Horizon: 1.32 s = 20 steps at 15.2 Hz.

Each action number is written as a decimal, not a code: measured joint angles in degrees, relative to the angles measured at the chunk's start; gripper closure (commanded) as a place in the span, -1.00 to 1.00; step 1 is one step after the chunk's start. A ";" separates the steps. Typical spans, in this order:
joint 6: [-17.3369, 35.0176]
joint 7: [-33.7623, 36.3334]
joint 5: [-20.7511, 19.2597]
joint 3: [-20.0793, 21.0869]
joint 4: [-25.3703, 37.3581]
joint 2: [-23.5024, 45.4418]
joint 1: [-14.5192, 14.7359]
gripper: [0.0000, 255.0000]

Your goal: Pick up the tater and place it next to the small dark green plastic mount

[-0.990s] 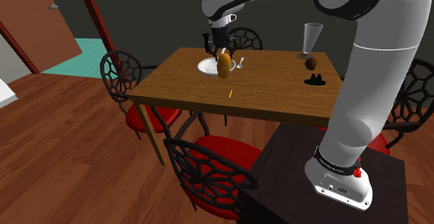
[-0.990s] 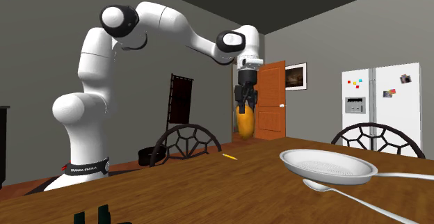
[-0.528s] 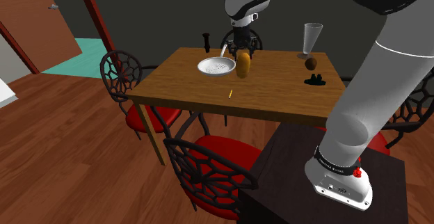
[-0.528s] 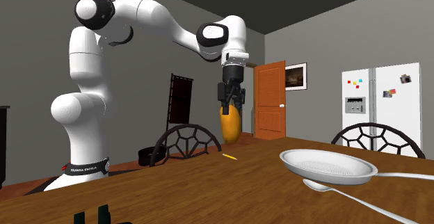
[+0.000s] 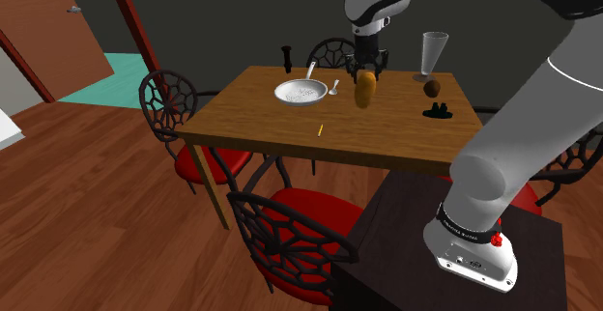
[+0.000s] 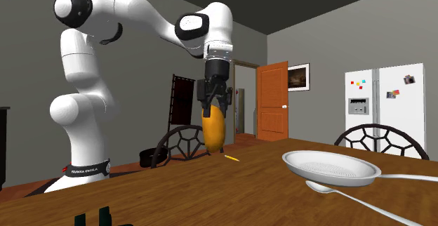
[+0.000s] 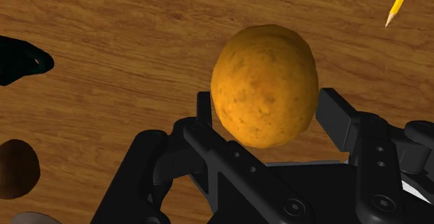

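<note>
The tater is an orange-brown potato (image 5: 365, 91), hanging upright above the wooden table (image 5: 261, 126). My black gripper (image 5: 365, 77) is shut on its upper part. In the second exterior view the potato (image 6: 213, 130) dangles below the gripper (image 6: 213, 111), well above the tabletop. From the wrist, the potato (image 7: 264, 83) sits clasped between both fingers (image 7: 204, 113). The small dark mount (image 5: 440, 112) rests near the table's edge on the shoulder view's right, apart from the potato. The mount (image 7: 19, 60) also appears in the wrist view.
A white pan (image 5: 301, 91) with a spoon (image 5: 333, 87) beside it sits mid-table. A yellow pencil (image 5: 320, 129) lies nearer the front edge. A tall glass (image 5: 432, 52) and a small brown object (image 5: 432, 88) stand just behind the mount. Black wire chairs (image 5: 169, 106) surround the table.
The arm has carried the potato from above the pan toward the shoulder view's right, closer to the mount. The gripper stays shut on it.
</note>
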 measured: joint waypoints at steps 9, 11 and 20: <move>0.61 -9.66 -4.35 -6.74 -8.50 -9.29 -5.48 1.00; 2.08 -10.22 -4.63 -7.35 -9.52 -8.92 -5.78 1.00; 9.48 -9.97 -5.01 -8.29 -14.27 -6.26 -5.97 1.00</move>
